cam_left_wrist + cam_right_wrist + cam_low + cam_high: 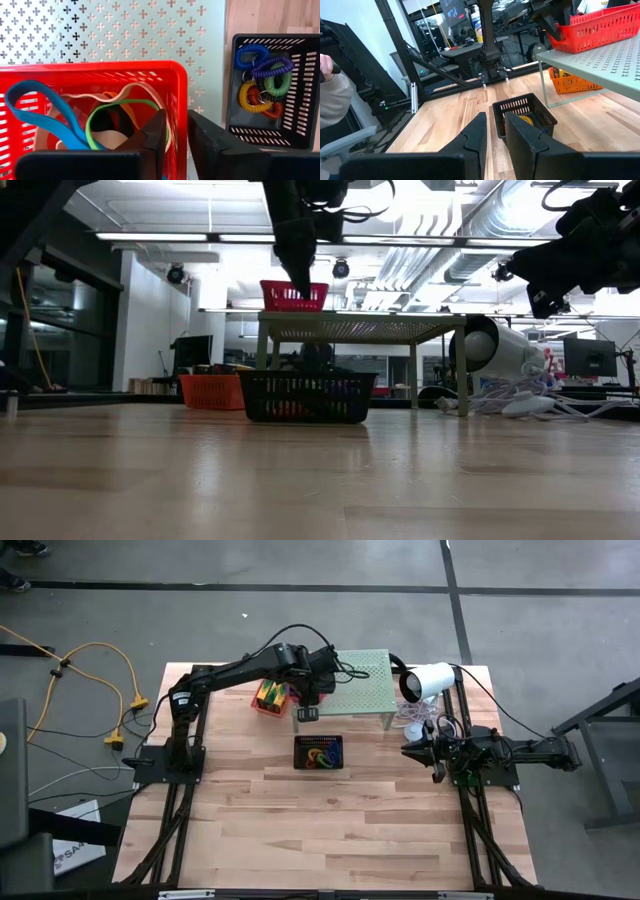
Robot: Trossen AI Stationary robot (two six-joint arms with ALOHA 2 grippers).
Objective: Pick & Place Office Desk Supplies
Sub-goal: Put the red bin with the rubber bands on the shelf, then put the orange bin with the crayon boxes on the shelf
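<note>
Shelf (365, 680) carries red basket (100, 75); black basket (318, 753) beside.

Both arms are built of dark jointed links on black frames. Thin black cables are carried along the left arm (245, 668). The left gripper (176, 136) is formed of two black wedge-shaped fingers.

Left gripper (176, 137) sits at the red basket (125, 75) wall: one finger inside, other outside, rim btwn them, prob. just touching. Basket rests on pale-green perforated shelf (125, 30). Inside: blue band (35, 110), green band (115, 107), tan bands (112, 137). Beside shelf, on wood, black basket (295, 100) w/ coiled loops (262, 80): blue, purple, green, yellow, orange.
</note>
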